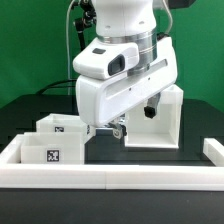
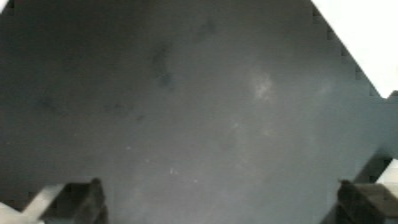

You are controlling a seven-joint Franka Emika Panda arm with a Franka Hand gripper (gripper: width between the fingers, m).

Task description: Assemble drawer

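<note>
You see the gripper (image 1: 120,129) low over the black counter (image 2: 196,100), fingers (image 2: 68,200) spread wide, nothing between them. The white drawer housing (image 1: 168,118) stands upright behind the arm, toward the exterior view's right. Two tagged drawer boxes (image 1: 55,150) sit side by side at the exterior view's left, near the gripper, unheld.

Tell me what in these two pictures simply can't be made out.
Exterior view: the white open-fronted drawer casing is partly hidden behind the robot's white gripper.
Exterior view: the black-and-white tag on the white box-shaped part is too small to read.
Wrist view: a white sliver is cut off by the picture edge; which part it is cannot be told.
Wrist view: the dark table is blurred.
</note>
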